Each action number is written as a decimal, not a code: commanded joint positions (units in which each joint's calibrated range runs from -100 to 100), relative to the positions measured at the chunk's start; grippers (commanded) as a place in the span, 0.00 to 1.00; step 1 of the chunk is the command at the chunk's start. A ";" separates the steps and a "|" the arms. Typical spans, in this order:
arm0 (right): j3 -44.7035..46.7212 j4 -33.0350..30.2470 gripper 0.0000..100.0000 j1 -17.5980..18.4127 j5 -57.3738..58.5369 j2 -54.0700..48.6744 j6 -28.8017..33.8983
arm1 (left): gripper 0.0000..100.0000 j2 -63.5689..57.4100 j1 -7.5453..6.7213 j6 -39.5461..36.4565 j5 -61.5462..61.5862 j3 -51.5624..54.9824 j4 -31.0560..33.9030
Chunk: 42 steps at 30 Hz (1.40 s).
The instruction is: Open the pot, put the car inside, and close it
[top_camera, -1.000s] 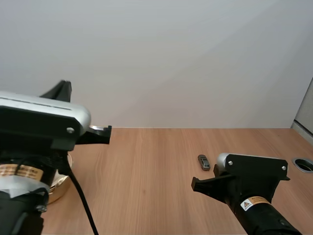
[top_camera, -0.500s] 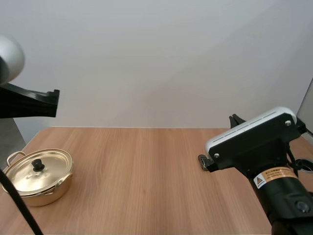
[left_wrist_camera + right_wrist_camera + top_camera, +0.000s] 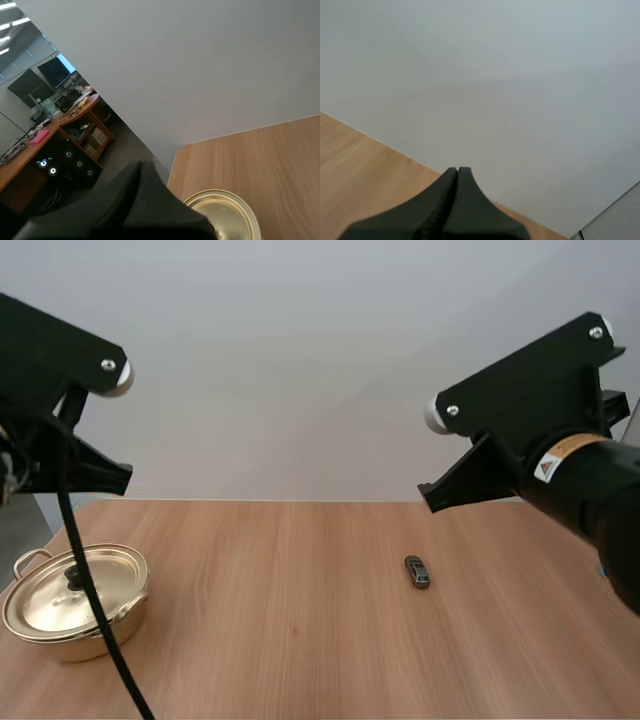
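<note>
A gold pot [image 3: 78, 612] with its lid [image 3: 70, 590] on, topped by a black knob [image 3: 75, 578], stands at the table's left end. A small dark toy car [image 3: 417, 571] lies on the wood right of centre. My left gripper [image 3: 122, 480] hangs high above the pot, shut with nothing in it; from the left wrist its fingers [image 3: 141, 172] form one dark wedge over the pot's rim [image 3: 226, 216]. My right gripper [image 3: 428, 502] is raised above and slightly right of the car, also shut, its fingers [image 3: 457, 174] pressed together.
The wooden table [image 3: 280, 640] stretches between pot and car with open surface. Its left edge [image 3: 45, 540] runs close behind the pot. A plain grey wall [image 3: 300, 360] rises behind the table.
My right arm has lifted up and away from the table. The pot, partly hidden before, and the car now lie uncovered. Neither object has moved.
</note>
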 commanded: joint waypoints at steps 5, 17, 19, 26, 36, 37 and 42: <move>-3.26 2.11 0.00 -0.01 22.71 1.89 -4.00 | 0.00 23.76 1.37 6.88 14.15 -7.52 -7.99; -2.34 5.46 0.00 -0.01 24.40 1.89 -6.28 | 0.20 33.05 1.37 6.73 17.72 -7.68 2.47; -2.34 7.56 0.00 -0.01 24.40 1.89 -7.23 | 0.47 33.05 1.37 6.65 18.69 -7.68 2.56; -2.34 11.12 0.00 -0.01 24.60 1.89 -8.54 | 1.00 35.91 2.61 6.83 21.20 -7.68 2.17; -2.34 11.12 0.00 -0.01 29.14 1.89 -8.51 | 1.00 46.44 11.64 16.54 19.88 -7.68 -11.70; -2.34 11.12 0.00 -0.01 29.31 1.89 -8.51 | 1.00 47.02 12.53 17.84 19.88 -7.68 -13.24; -2.34 11.12 0.00 -0.01 30.16 1.89 -8.51 | 1.00 50.31 16.01 21.13 16.48 -7.68 -17.25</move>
